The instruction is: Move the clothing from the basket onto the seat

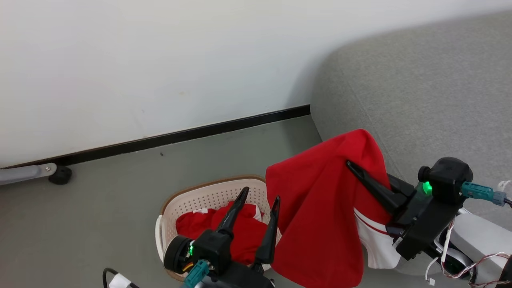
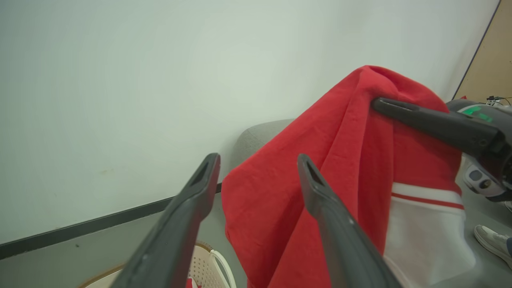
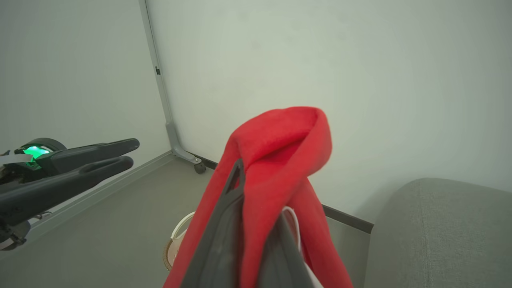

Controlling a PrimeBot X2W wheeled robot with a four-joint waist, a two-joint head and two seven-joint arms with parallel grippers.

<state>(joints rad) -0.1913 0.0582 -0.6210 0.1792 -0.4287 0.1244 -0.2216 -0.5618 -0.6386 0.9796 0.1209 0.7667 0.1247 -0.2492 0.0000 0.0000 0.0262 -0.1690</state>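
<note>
A red garment with white panels (image 1: 320, 208) hangs in the air from my right gripper (image 1: 352, 166), which is shut on its upper fold (image 3: 276, 160), beside the grey seat (image 1: 432, 92). It also shows in the left wrist view (image 2: 320, 160). More red clothing (image 1: 236, 230) lies in the cream basket (image 1: 200, 198) on the floor below. My left gripper (image 1: 260, 196) is open above the basket with nothing between its fingers (image 2: 200, 188), just left of the hanging garment.
A white wall with a black baseboard (image 1: 180, 136) runs behind the basket. A grey wheeled stand foot (image 1: 48, 173) sits at the wall on the left. A person's shoe (image 2: 494, 242) rests on the floor at the right.
</note>
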